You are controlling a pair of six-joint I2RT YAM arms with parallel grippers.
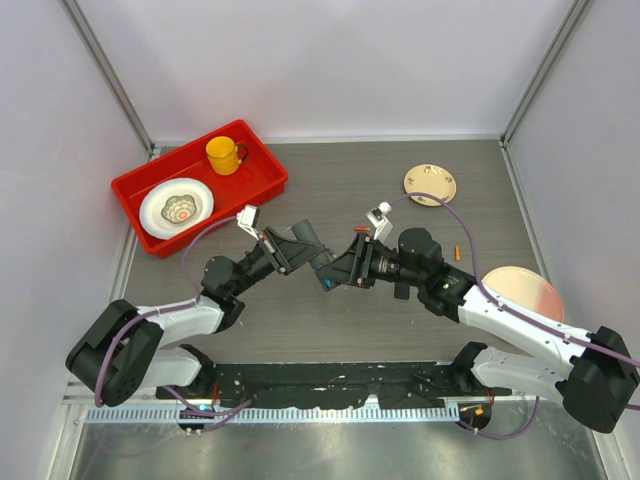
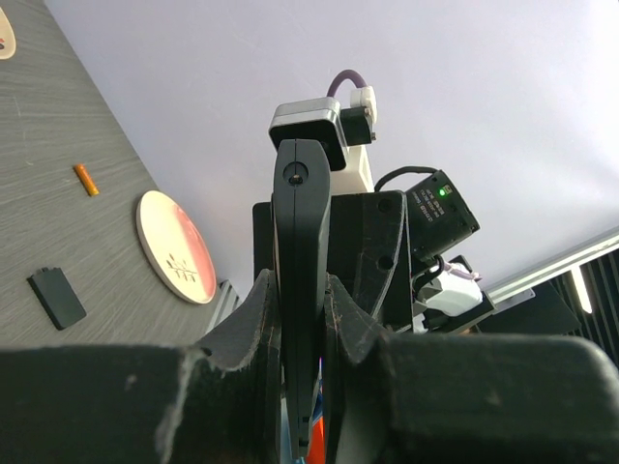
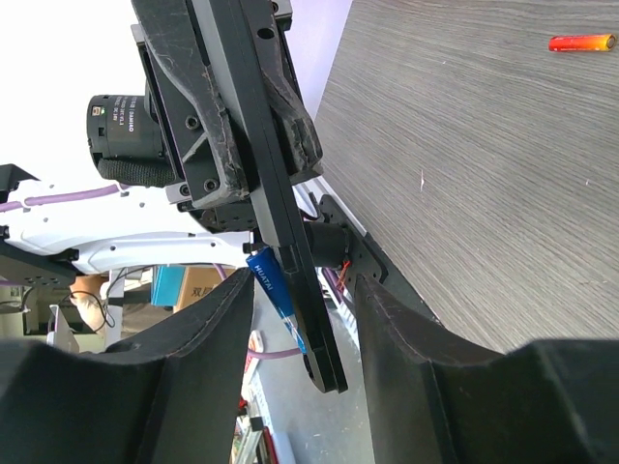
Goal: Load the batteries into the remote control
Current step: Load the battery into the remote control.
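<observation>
My left gripper (image 1: 318,256) is shut on the black remote control (image 2: 300,222) and holds it edge-on above the table's middle. It also shows in the right wrist view (image 3: 276,184). A purple-blue battery (image 3: 274,293) lies against the remote's lower end, seen as a blue spot from above (image 1: 328,284). My right gripper (image 3: 305,309) is open, with one jaw on each side of that end and the battery. Two orange-red batteries lie on the table, one near the middle and one to the right, and each wrist view shows a different one.
A small black square piece (image 2: 56,298) lies on the table near a round pink-red coaster (image 1: 525,292). A beige disc (image 1: 430,184) sits at the back right. A red tray (image 1: 130,190) at the back left holds a yellow mug (image 1: 224,154) and a white plate (image 1: 176,207).
</observation>
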